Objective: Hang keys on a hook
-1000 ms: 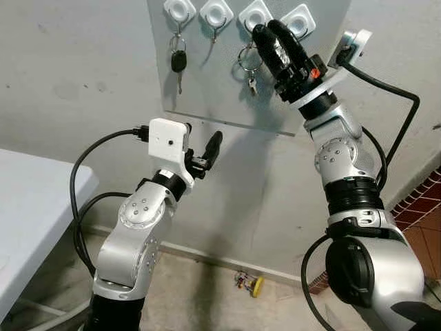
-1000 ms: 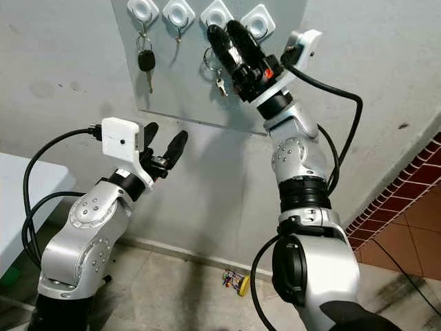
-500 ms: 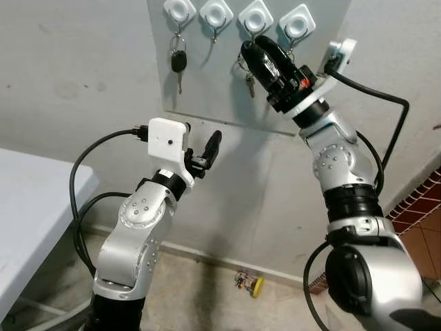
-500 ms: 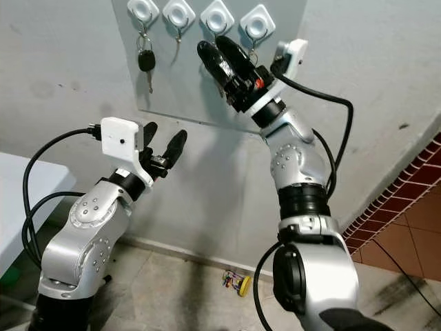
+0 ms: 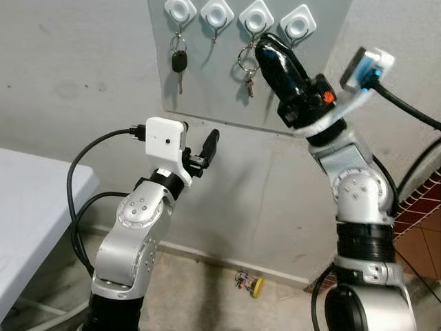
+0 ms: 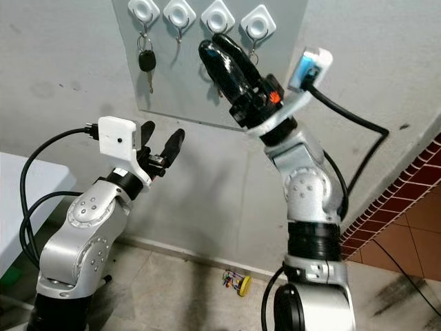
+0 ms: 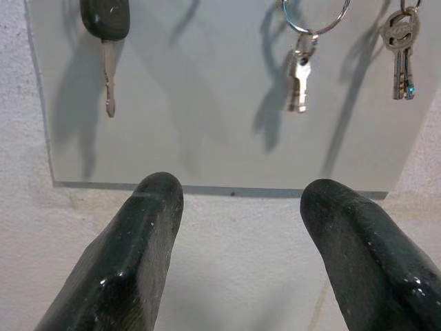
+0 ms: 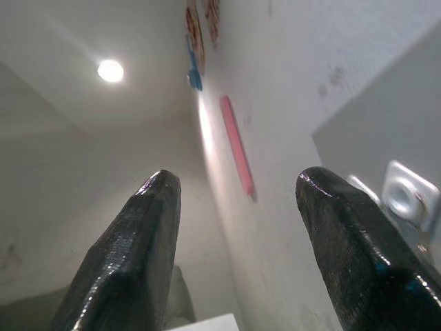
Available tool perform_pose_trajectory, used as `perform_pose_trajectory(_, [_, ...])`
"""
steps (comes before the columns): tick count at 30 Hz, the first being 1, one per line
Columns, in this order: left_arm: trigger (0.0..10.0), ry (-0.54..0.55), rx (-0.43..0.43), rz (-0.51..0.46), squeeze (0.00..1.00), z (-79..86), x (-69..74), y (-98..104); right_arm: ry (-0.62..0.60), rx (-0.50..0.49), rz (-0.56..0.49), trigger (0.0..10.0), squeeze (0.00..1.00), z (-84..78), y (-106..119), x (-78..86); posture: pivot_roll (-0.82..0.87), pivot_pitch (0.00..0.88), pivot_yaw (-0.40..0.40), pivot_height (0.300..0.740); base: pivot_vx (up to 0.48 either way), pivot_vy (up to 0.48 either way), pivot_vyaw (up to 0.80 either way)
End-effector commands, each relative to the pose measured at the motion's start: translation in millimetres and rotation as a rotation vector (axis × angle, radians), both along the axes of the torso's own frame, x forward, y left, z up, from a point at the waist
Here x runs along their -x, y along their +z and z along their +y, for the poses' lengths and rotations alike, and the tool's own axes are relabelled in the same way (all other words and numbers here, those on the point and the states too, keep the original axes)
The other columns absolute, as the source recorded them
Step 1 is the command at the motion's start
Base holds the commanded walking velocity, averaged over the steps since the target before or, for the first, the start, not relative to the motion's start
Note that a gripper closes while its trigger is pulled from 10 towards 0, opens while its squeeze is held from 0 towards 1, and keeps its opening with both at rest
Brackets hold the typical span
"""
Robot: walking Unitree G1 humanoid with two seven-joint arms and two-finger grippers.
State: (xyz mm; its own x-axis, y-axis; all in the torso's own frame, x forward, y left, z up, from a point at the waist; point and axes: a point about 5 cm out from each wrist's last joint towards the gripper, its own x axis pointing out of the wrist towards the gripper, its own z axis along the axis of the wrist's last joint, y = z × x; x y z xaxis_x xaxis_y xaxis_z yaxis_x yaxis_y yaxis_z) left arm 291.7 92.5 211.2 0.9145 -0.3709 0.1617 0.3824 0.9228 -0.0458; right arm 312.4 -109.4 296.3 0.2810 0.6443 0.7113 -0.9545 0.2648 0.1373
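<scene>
A grey board [image 5: 207,89] on the wall carries a row of white hooks. A black car key [image 5: 178,62] hangs from the first hook [image 5: 178,9]. A key ring with small silver keys [image 5: 247,63] hangs from the third hook [image 5: 256,15], free of any finger. My right gripper [image 5: 267,47] is raised against the board just right of that ring, fingers open and empty. Another small bunch of keys [image 7: 398,48] hangs further right. My left gripper [image 6: 160,136] is held open and empty below the board's lower edge, pointing at it.
A white table [image 5: 27,207] stands at my left. A small yellow and red object [image 5: 249,283] lies on the floor by the wall's foot. Red-brown tiles [image 6: 413,200] cover the lower wall at the right.
My right arm has rolled its wrist and shifted right, off the key ring, which now hangs in plain sight from the third hook. The left arm has barely moved.
</scene>
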Motion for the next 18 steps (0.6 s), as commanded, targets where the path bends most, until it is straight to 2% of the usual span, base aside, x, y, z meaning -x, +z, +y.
perform_pose_trajectory(1, [10.0,-0.003,-0.006,-0.015,0.00,-1.0,0.1,3,0.003,0.000,0.002,10.0,0.00,-0.8,1,9.1,-0.07,0.075,-0.025,0.740,0.000,0.000,0.00])
perform_pose_trajectory(4, [10.0,-0.003,-0.008,-0.012,0.00,-0.7,0.3,2,-0.012,0.008,0.023,10.0,0.00,-2.3,-4,13.0,-0.08,0.076,-0.019,0.740,0.000,0.000,0.00])
perform_pose_trajectory(5, [10.0,0.006,-0.016,-0.005,0.00,2.2,0.8,-2,-0.015,0.035,0.075,10.0,0.00,-3.6,-17,20.9,-0.08,0.075,-0.018,0.740,0.000,0.000,0.00])
perform_pose_trajectory(7, [10.0,0.021,-0.027,0.005,0.00,5.9,1.5,-7,-0.015,0.073,0.127,10.0,0.00,-3.6,-33,26.6,-0.09,0.073,-0.015,0.740,0.000,0.000,0.00])
perform_pose_trajectory(9, [10.0,0.024,-0.028,0.011,0.00,7.7,1.8,-10,-0.013,0.096,0.149,10.0,0.00,-3.0,-41,29.9,-0.09,0.072,-0.013,0.740,0.000,0.000,0.00])
perform_pose_trajectory(15, [10.0,0.024,-0.029,0.013,0.00,8.3,1.9,-11,-0.012,0.104,0.168,10.0,0.00,-2.7,-44,33.0,-0.09,0.072,-0.013,0.740,0.000,0.000,0.00])
perform_pose_trajectory(18, [10.0,0.049,-0.095,0.074,0.00,16.1,4.0,-40,-0.028,0.257,0.319,10.0,0.00,-3.0,-98,38.4,-0.10,0.067,-0.007,0.740,0.000,0.000,0.00])
